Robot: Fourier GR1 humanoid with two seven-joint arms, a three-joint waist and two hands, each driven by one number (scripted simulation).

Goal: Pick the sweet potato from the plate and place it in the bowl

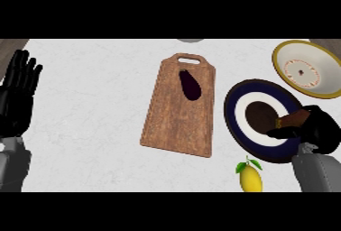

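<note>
Nearest to me, a lemon (250, 177) with a green leaf lies on the pale worktop (86, 113), just below the lower rim of the plate (240, 118). Right of the lemon my right forearm comes up, and my right hand (318, 128) sits over the plate's right side. Its fingers (285, 132) are curled round the sweet potato (293, 119), a brown lump that shows between them above the plate's dark centre; I cannot tell whether it is touching the plate or lifted off it. The plate itself has a navy rim, a white ring and a brown middle.

Well left of the plate, at the far left edge, my left hand (19, 92) rests with its fingers straight and spread, pointing up and holding nothing.

Just left of the plate lies a wooden cutting board (178, 117), its handle hole at the far end, and on its far half sits a dark purple eggplant (190, 84).

Beyond the plate, up and to the right, stands the bowl (320, 61), cream inside with a yellow rim, close to the plate's far edge.
</note>
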